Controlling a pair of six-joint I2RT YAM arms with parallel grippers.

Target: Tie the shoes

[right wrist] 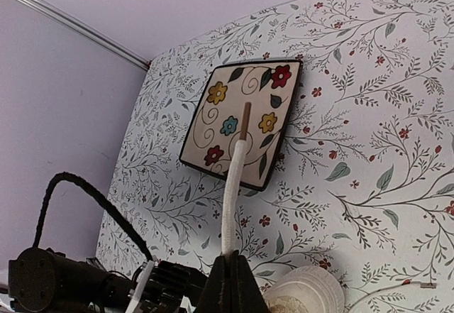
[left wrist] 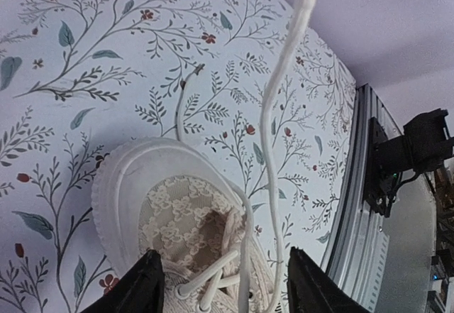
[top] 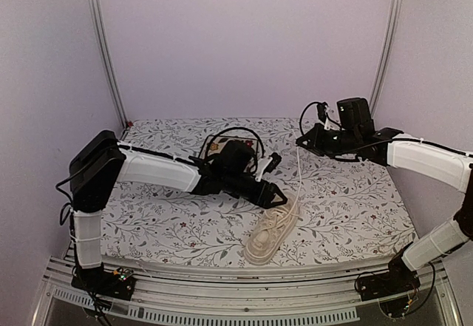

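The cream shoe (top: 271, 234) lies on the floral cloth near the front edge, toe toward the arm bases. My left gripper (top: 278, 197) hovers just above its lacing, open. In the left wrist view its black fingers (left wrist: 145, 286) straddle the shoe (left wrist: 167, 206) without pinching anything. One lace (top: 298, 178) runs from the shoe up to my right gripper (top: 300, 143), which is raised at the back right. That gripper (right wrist: 231, 260) is shut on the lace (right wrist: 234, 178), whose tip sticks out past the fingers. The other lace end (left wrist: 181, 107) lies loose on the cloth.
A square floral plate (right wrist: 241, 121) with a dark rim sits at the back of the cloth, mostly hidden behind my left arm (top: 159, 171) in the top view. A metal rail (top: 222, 293) runs along the table's front edge. Walls enclose the other sides.
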